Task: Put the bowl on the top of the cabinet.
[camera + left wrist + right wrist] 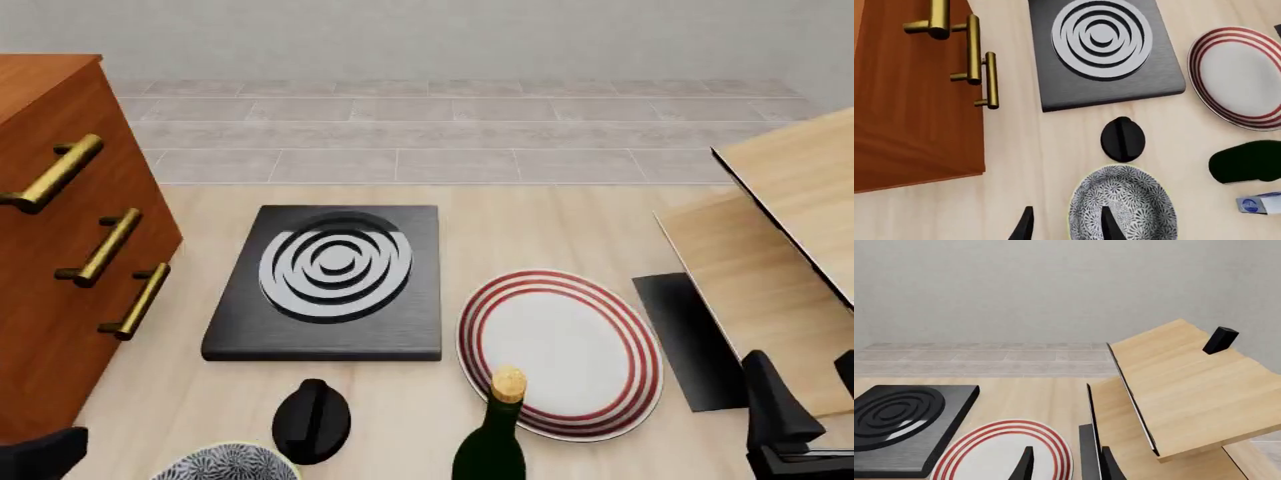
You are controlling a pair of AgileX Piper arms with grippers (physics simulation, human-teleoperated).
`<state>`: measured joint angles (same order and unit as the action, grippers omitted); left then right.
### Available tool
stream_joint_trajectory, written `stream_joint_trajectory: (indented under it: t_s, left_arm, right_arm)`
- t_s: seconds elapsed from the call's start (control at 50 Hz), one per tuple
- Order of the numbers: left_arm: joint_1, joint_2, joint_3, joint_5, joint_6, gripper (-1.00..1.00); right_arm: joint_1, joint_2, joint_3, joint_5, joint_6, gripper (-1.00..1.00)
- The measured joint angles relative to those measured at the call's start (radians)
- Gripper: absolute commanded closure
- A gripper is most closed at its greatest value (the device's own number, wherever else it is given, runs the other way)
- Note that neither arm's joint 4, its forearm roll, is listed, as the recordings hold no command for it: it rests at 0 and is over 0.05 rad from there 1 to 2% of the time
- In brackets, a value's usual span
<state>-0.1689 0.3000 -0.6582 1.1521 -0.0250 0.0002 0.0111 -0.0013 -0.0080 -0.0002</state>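
Left jaws (1066,225) spread, nothing pinched; one fingertip (1110,223) lies over the bowl's interior, the other sits outside its rim over bare bench (1021,160); contact cannot be told. Bowl (1124,205) upright, mouth facing up, round so no long axis; black-and-white floral pattern, pale rim. In the front view it sits at the near edge, about 7 o'clock of the scene, partly cut off. Black oval object (1123,139) just beyond the bowl at its 12 o'clock, its long axis running away from the arms. Dark slab with white concentric rings (327,280) farther on, flat. Cabinet (54,250) at 9 o'clock, reddish-brown, three brass handles (134,300), well apart from the bowl. Red-ringed plate (561,350) at 3 o'clock of the oval; bottle (497,440) near it. Right jaws (1066,465) spread, empty, above the plate edge beside pale boards (1187,390).
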Motion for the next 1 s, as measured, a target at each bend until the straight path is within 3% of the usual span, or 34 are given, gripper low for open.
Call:
stream_joint_trajectory:
  t_s: [0.42,1.0]
  left_arm:
    - [0.005,0.023,0.085,0.038,-0.012,-1.0]
    - [0.008,0.076,0.201,-0.048,-0.021,-1.0]
  right_arm:
    - [0.0,0.0,0.0,0.0,0.0,-1.0]
    - [0.0,0.0,0.0,0.0,0.0,-1.0]
